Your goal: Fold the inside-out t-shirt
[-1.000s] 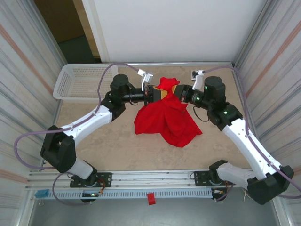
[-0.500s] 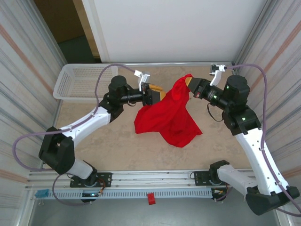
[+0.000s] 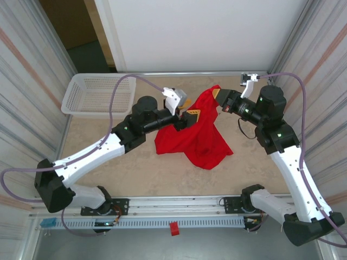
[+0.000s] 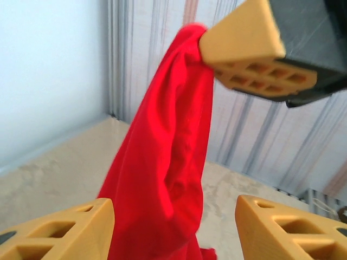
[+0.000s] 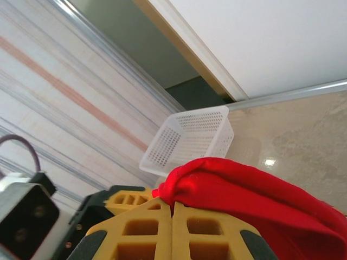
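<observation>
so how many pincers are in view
2. The left pincer is open, facing the hanging t-shirt; the right pincer is shut on its lifted top.

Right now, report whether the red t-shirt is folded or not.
Not folded. The t-shirt hangs bunched from the shut right fingers, its lower part heaped on the table; the left fingers stand open.

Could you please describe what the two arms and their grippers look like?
The left arm and right arm have white shells with black joints and small green lights. A mauve cable runs along each. The left gripper and right gripper each have two orange-yellow wedge fingers with grid-like cut-outs, a black body and a white camera bracket.
</observation>
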